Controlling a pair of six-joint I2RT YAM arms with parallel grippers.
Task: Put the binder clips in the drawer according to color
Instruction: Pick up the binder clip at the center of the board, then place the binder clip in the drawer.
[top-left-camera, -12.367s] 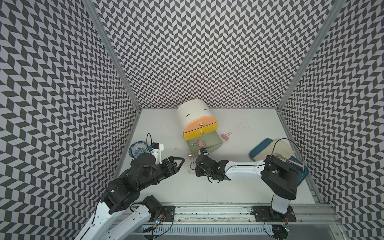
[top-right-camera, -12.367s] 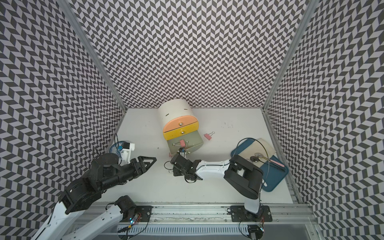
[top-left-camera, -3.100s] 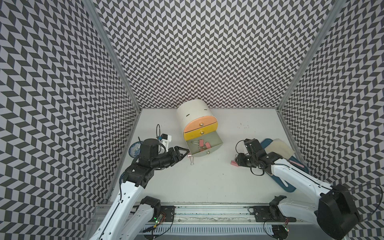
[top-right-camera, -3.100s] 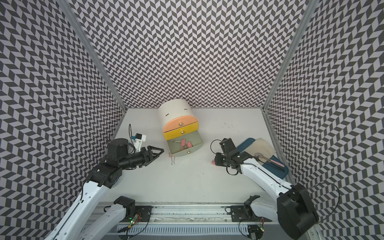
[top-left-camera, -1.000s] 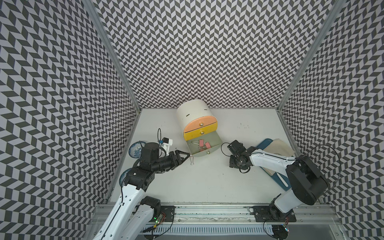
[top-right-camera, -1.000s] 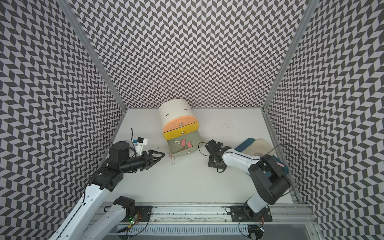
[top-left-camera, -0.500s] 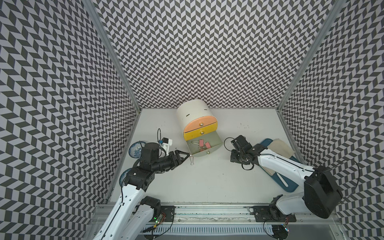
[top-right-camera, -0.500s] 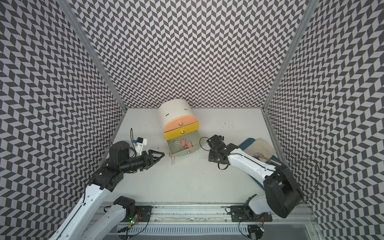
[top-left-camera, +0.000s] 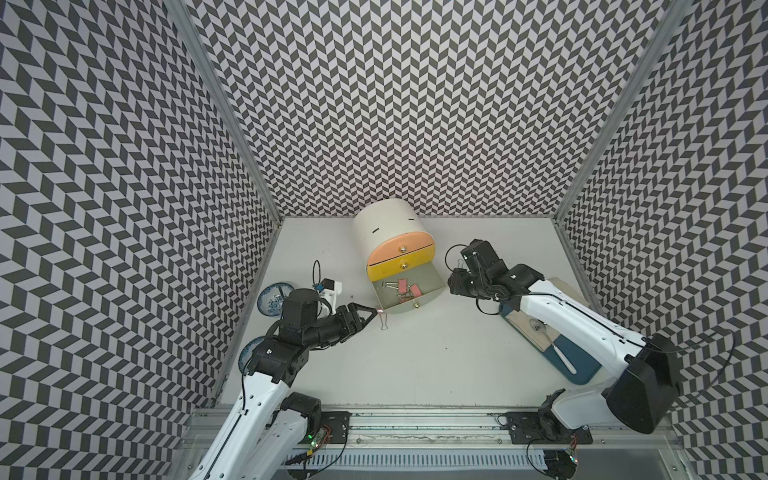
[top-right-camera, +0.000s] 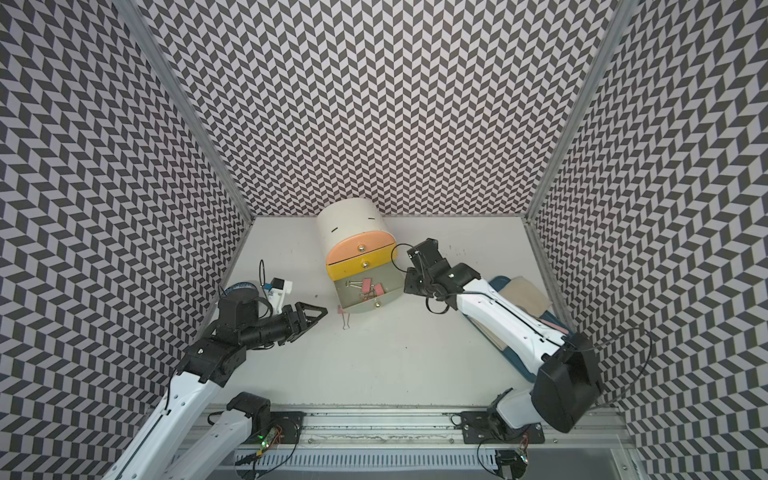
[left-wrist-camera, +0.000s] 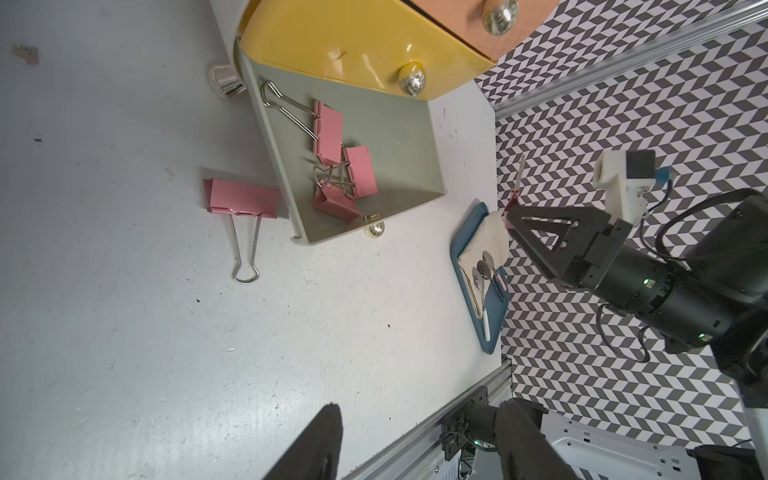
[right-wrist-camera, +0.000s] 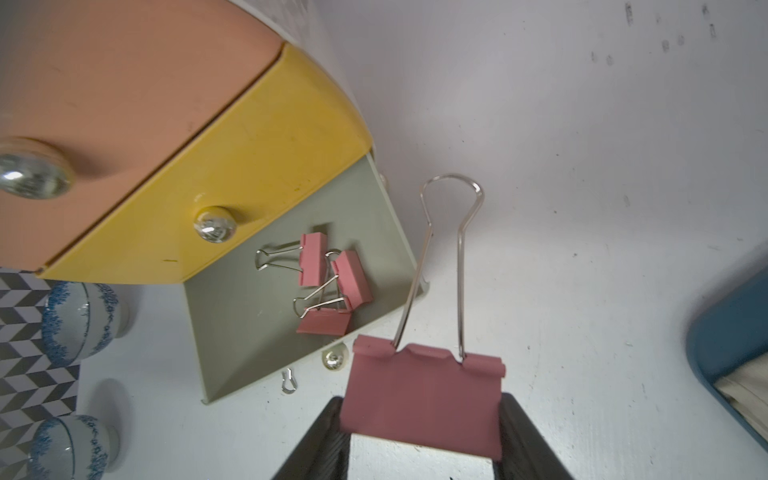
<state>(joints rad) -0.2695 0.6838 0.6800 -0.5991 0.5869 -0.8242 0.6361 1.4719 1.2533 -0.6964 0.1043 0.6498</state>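
Has brought a pink clip, pinched in the right gripper, beside the open green drawer with three pinks inside. Nearly home. Keeps the left gripper open, empty, maybe aiming at the table clip.

Matt binder clips carry shiny wire handles.

Blue tray holds cloth, spoons; two patterned bowls beside wall.
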